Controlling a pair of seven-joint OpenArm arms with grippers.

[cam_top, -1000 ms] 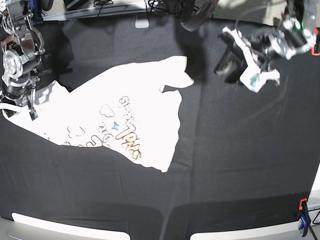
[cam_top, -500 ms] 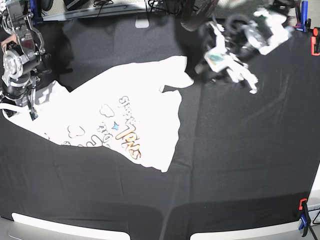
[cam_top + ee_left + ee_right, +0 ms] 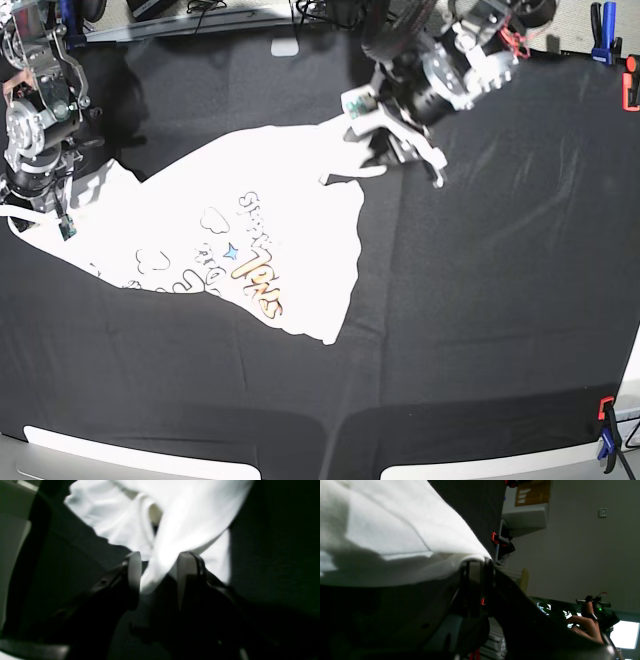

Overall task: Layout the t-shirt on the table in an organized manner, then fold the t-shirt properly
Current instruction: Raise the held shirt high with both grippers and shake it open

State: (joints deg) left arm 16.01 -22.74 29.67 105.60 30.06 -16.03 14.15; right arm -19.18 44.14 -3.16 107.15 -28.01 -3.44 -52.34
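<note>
The white t-shirt (image 3: 260,200) lies crumpled on the black table (image 3: 480,300), left of centre, with its colourful lettering facing up. My left gripper (image 3: 378,148) is at the shirt's far right corner. In the left wrist view it (image 3: 160,557) is open, and a fold of the t-shirt (image 3: 195,517) runs down between its two fingers (image 3: 135,565). My right gripper (image 3: 40,185) is at the shirt's left edge. In the right wrist view it (image 3: 477,562) is shut on the hem of the t-shirt (image 3: 382,530), which stretches away from it.
A red clamp (image 3: 630,95) and a blue clamp (image 3: 600,20) sit at the table's far right edge. Another clamp (image 3: 607,440) is at the near right corner. A small white object (image 3: 285,47) lies at the back edge. Cables run behind the table.
My left arm has swung from the table's far right side over to the shirt's far right corner. The right arm and the shirt have stayed where they were.
</note>
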